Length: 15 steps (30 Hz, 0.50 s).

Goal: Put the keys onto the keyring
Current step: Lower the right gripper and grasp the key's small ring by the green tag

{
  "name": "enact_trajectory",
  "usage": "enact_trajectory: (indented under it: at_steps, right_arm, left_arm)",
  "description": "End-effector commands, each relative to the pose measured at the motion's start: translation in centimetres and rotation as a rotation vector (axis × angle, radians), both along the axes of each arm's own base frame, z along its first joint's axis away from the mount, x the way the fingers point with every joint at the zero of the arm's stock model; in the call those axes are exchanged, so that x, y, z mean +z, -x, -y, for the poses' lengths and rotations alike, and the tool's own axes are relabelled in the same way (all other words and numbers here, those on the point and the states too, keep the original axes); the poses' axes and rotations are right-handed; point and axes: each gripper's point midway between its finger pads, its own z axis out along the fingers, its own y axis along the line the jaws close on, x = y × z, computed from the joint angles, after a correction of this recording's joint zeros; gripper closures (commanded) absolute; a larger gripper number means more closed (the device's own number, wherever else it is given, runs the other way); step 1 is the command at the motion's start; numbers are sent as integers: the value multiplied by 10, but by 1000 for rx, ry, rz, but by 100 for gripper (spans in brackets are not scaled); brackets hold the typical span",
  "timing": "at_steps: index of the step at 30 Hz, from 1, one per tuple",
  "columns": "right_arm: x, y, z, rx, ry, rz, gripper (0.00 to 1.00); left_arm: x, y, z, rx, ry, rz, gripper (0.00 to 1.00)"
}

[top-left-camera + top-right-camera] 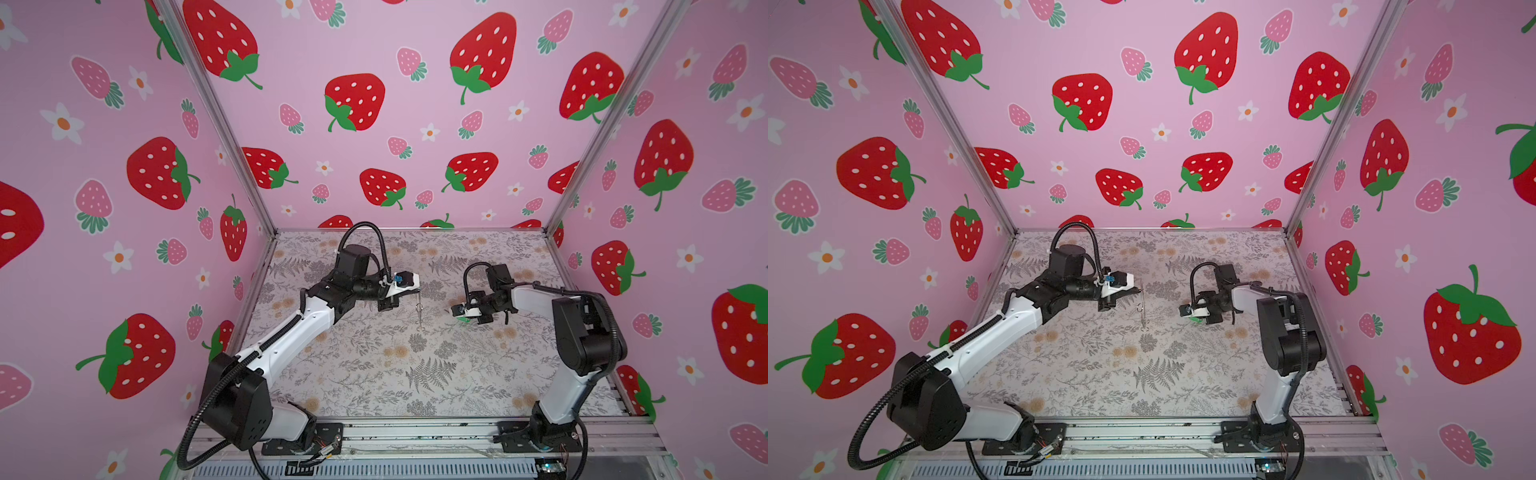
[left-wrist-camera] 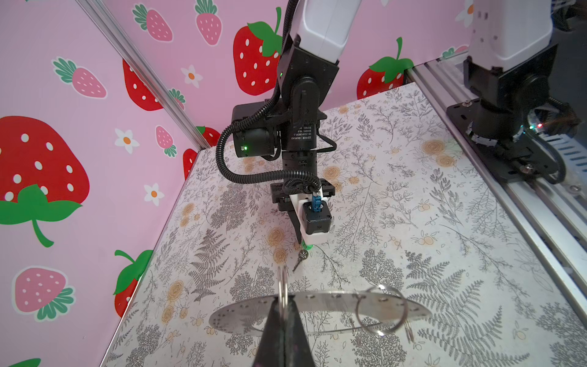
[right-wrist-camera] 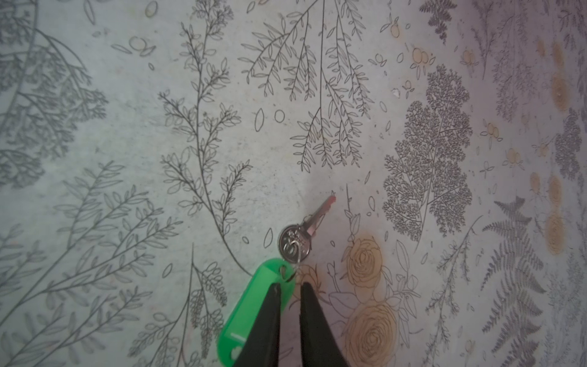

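One pincer is loaded. My right pincer [image 3: 290, 285] has its jaws nearly together, not yet clamping the green tag [image 3: 251, 321] of the keys [image 3: 268, 277]. The metal key [image 3: 293, 245] lies beyond the fingertips, on the desk [image 1: 374, 374]. My left pincer [image 2: 282, 305] is closed on the rim of the keyring [image 2: 330, 302], beside an upright wire loop [image 2: 282, 286]. In both top views the keyring hangs edge-on under the left pincer, with the right pincer well apart from it. Its lower rim hangs clear of the desk.

Assessment: the step in hand is picking up the keys with my right pincer. I would then hold the keyring steady and bring the keys in slowly. I would judge alignment from the left wrist view, since the top views show the ring only as a thin line. Once lifted, the loose key may swing and miss the loop.

Clearance: bare desk lies between the pincers. The strawberry walls [image 1: 124, 166] and front rail [image 1: 415, 432] are well apart from both.
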Motion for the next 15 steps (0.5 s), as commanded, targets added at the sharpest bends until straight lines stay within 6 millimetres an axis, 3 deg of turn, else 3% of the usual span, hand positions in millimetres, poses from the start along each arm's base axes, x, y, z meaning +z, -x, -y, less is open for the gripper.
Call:
enact_trajectory:
  at_steps: [1,15]
  right_arm:
    - [5,3,-3,6,-14,-8,83]
    - [3,10,-9,-10,-23,-53,81]
  left_arm:
    - [11,6,0,-33,19,33,100]
    - [9,6,-1,-32,14,28,100]
